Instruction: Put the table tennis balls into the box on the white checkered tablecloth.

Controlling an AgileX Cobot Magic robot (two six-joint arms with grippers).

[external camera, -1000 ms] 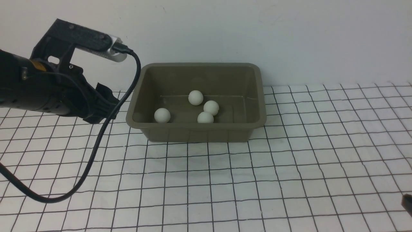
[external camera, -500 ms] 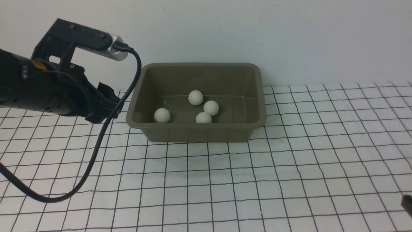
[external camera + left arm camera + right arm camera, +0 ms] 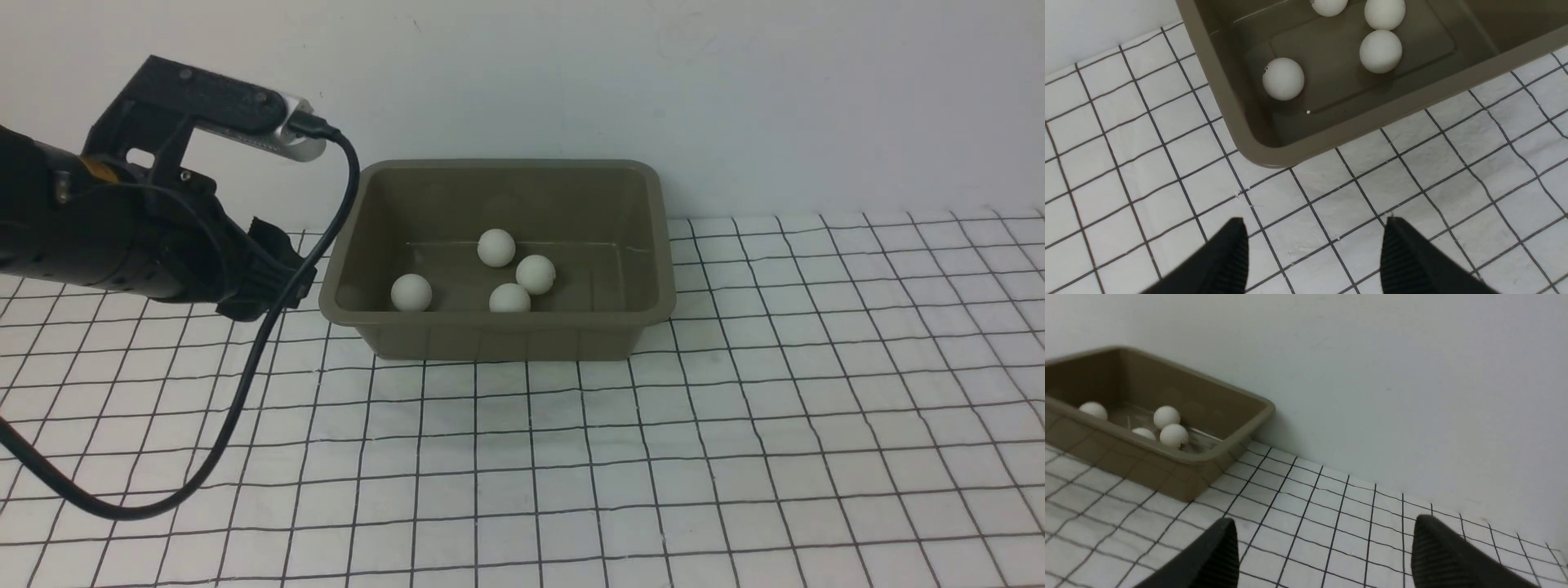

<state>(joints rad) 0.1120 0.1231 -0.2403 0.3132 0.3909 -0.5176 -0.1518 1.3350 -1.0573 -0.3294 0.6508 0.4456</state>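
Note:
The olive-grey box [image 3: 498, 336] stands on the white checkered tablecloth [image 3: 653, 457] near the back wall. Several white table tennis balls lie inside it: one [image 3: 411, 292] at the front left, a cluster of three [image 3: 535, 273] near the middle. In the left wrist view the lone ball [image 3: 1283, 78] shows a small dark mark. My left gripper [image 3: 282, 278] hovers just left of the box's front left corner, open and empty [image 3: 1314, 228] over bare cloth. My right gripper [image 3: 1325, 526] is open and empty, well off to the box's right, outside the front view.
A plain white wall [image 3: 735, 98] rises right behind the box. A black cable [image 3: 245, 392] loops from the left wrist camera down over the cloth at the left. The checkered cloth covers the table in front of and to the right of the box.
The front ball of the cluster has rolled slightly left. My left arm has hardly moved. The right gripper's tip has left the front view's right edge.

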